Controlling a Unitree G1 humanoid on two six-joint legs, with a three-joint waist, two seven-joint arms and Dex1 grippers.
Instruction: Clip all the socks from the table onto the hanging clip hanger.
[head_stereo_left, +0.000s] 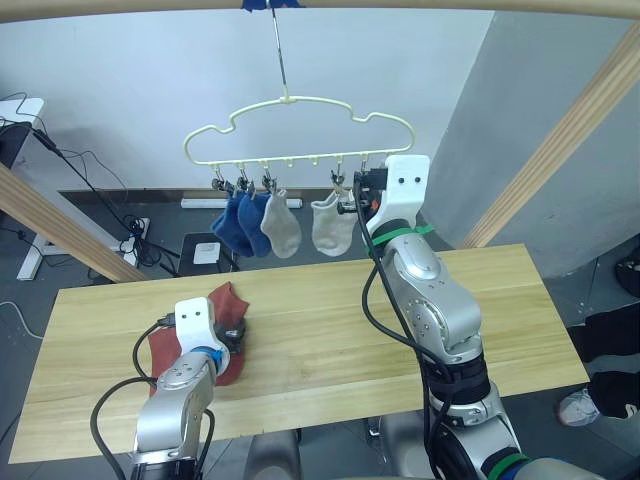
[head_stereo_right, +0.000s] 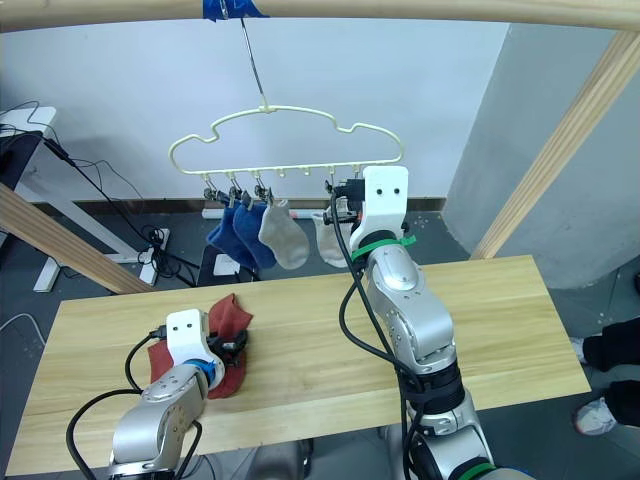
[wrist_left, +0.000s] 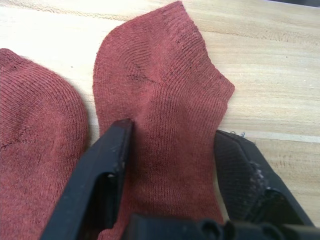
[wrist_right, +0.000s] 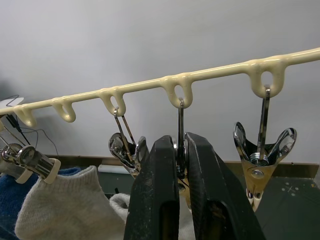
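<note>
No legible text, labels, brands, nos. or signs on anything in view.

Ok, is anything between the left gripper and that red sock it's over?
Nothing visible. The left gripper is open, with its fingers either side of one rust-red sock lying flat on the table. The second rust-red sock lies beside it, outside the fingers.

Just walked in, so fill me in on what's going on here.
Four socks, two blue and two grey, already hang from the clip hanger. The right gripper is raised to it, squeezing a clip. The left gripper sits open astride one of two red socks on the table.
</note>
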